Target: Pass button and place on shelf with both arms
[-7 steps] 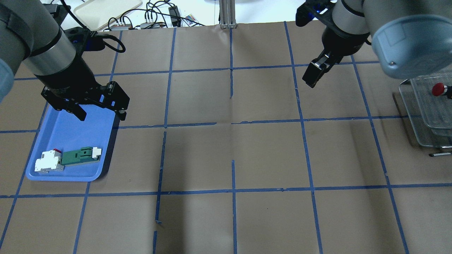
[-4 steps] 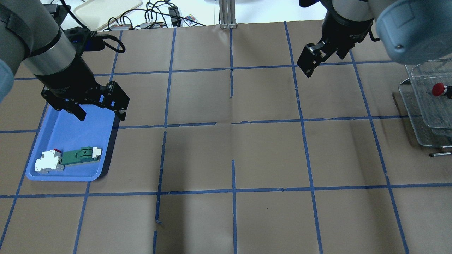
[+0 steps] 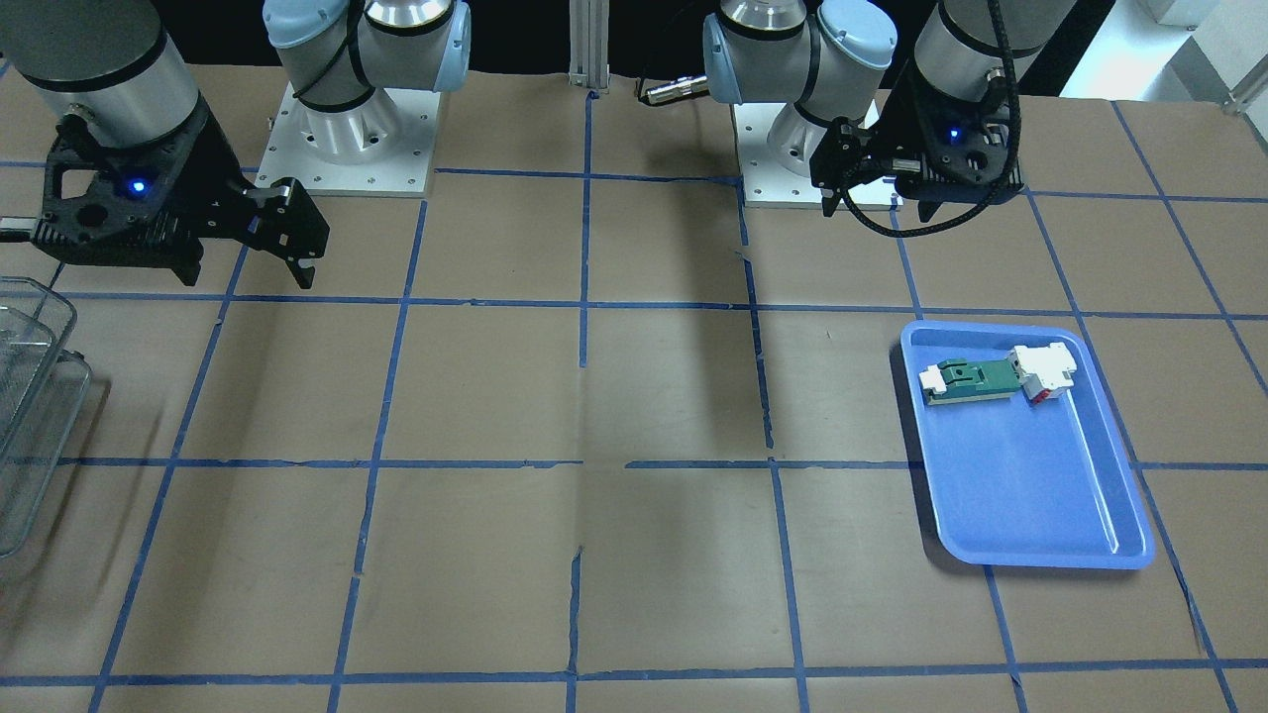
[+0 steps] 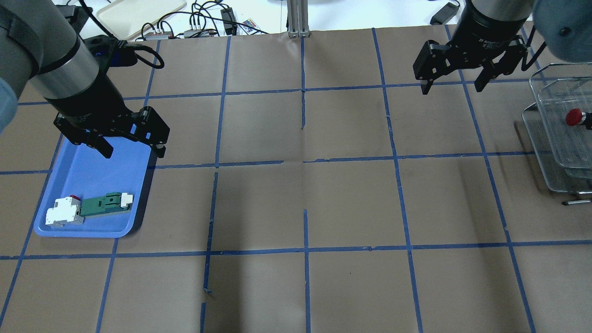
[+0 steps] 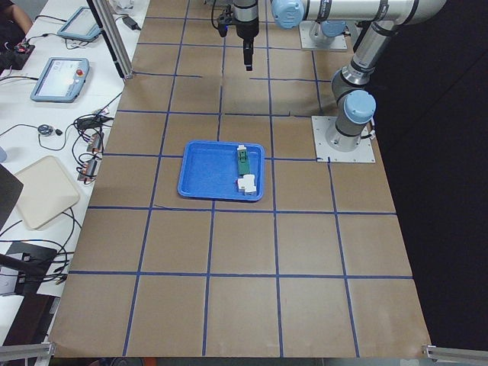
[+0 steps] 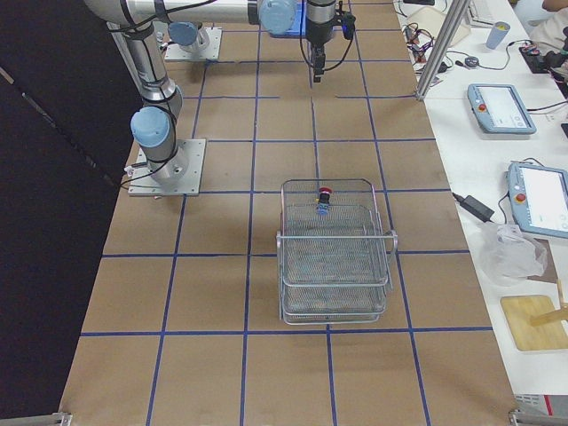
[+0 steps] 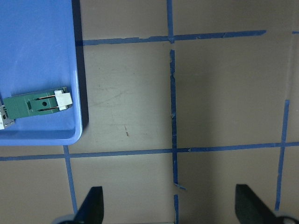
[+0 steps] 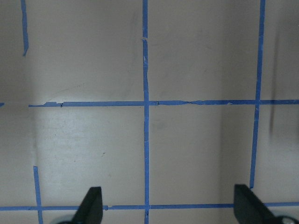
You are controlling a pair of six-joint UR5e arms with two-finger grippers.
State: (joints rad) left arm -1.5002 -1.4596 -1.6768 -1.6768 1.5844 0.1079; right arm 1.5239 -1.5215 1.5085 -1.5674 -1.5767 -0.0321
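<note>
The button [image 4: 574, 117], with its red cap, lies on the top tier of the wire shelf [image 4: 555, 136] at the table's right edge; it also shows in the exterior right view [image 6: 325, 193]. It is hidden in the front-facing view, where only the shelf's edge [image 3: 35, 396] shows. My right gripper [image 4: 452, 89] is open and empty, pointing down over bare table, apart from the shelf on its right. It shows in the front-facing view [image 3: 246, 275] too. My left gripper [image 4: 133, 150] is open and empty above the far end of the blue tray [image 4: 101, 175].
The blue tray holds a green-and-white flat part [image 4: 105, 204] and a white block with a red tip [image 4: 64, 212]. A small metal rod [image 4: 576, 202] is part of the shelf's frame. Cables and a beige tray [image 4: 138, 14] lie beyond the table's far edge.
My right gripper has turned about its vertical axis and has moved right and toward the far edge. The left arm and the button have not moved.
</note>
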